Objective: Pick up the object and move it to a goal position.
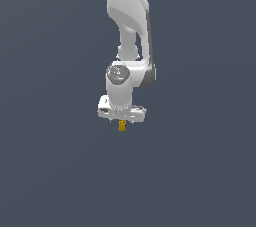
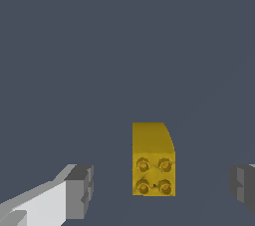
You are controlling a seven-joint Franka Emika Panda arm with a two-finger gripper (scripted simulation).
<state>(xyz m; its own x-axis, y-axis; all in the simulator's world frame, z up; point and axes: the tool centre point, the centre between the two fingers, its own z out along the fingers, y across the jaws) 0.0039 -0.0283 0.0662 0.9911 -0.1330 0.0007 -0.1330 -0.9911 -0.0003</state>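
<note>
The pincer (image 1: 122, 119) hangs directly above the object (image 1: 121, 126), a small mustard-yellow studded block resting on the grey counter (image 1: 200, 171). In the wrist view the block (image 2: 153, 163) lies between the two fingers (image 2: 78, 190), clear of both, nearer to neither by any marked amount. The jaws stand wide apart and hold nothing. The block's long axis appears upright. Judgement: a straight descent, then closing, should suffice.
</note>
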